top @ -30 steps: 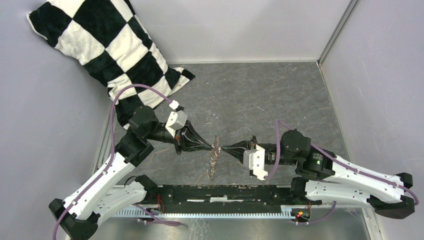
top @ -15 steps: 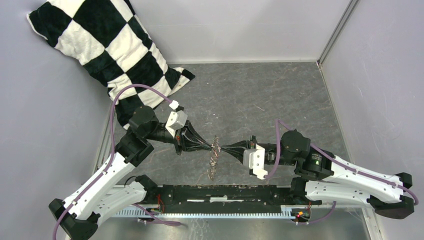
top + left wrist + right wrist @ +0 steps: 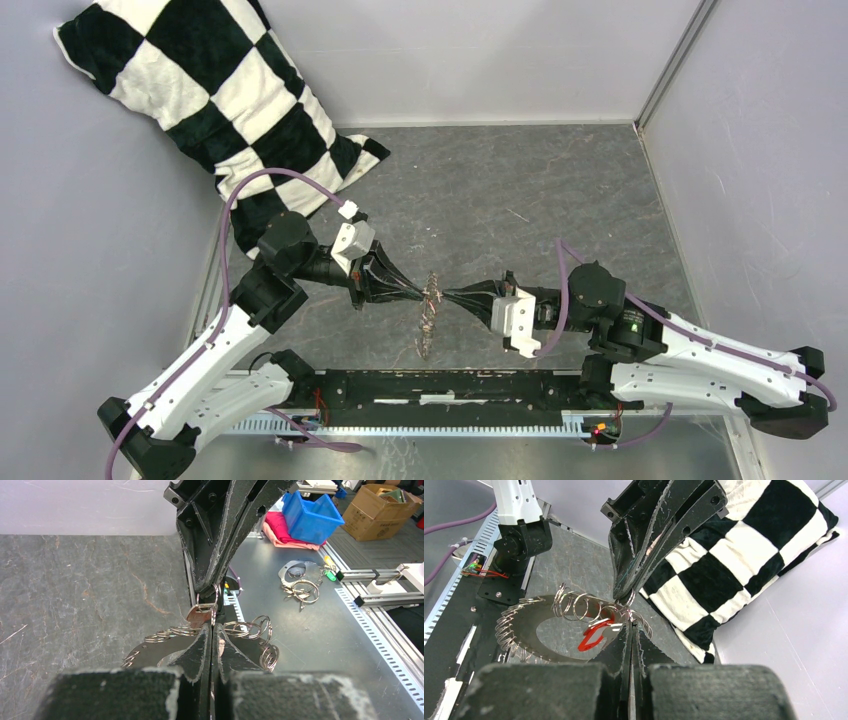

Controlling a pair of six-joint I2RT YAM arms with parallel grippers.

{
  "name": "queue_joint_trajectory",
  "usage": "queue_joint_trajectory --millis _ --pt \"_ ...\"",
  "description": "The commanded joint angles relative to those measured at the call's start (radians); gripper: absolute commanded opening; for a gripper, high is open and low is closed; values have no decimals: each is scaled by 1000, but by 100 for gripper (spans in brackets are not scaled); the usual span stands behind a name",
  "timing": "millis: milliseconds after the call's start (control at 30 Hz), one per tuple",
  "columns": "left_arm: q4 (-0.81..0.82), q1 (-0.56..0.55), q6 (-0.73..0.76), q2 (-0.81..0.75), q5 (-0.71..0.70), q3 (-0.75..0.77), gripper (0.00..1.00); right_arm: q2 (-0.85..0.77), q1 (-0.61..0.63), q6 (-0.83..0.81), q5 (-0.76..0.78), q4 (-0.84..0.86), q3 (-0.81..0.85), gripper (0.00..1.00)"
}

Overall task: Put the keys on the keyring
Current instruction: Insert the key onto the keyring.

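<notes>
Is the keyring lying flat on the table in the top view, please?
No, the keyring shows edge-on as a thin sliver, gripped between the left end effector and the right end effector.

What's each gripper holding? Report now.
Left gripper: closed on the keyring.
Right gripper: closed, pinching the keyring beside the key.
</notes>
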Motion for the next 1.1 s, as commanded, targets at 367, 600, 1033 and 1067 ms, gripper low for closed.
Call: queue_joint_trajectory --millis 367,600,1033,1067 --pt "11 3 38 -12 17 12 2 5 4 20 -13 63 18 0" --pt "-34 3 84 -10 42 17 2 30 3 23 -35 91 40 0" --pt "-129 1 174 -19 56 30 2 31 2 31 -35 86 44 0" --pt "-128 2 176 -19 55 31 2 30 2 29 -33 84 44 0"
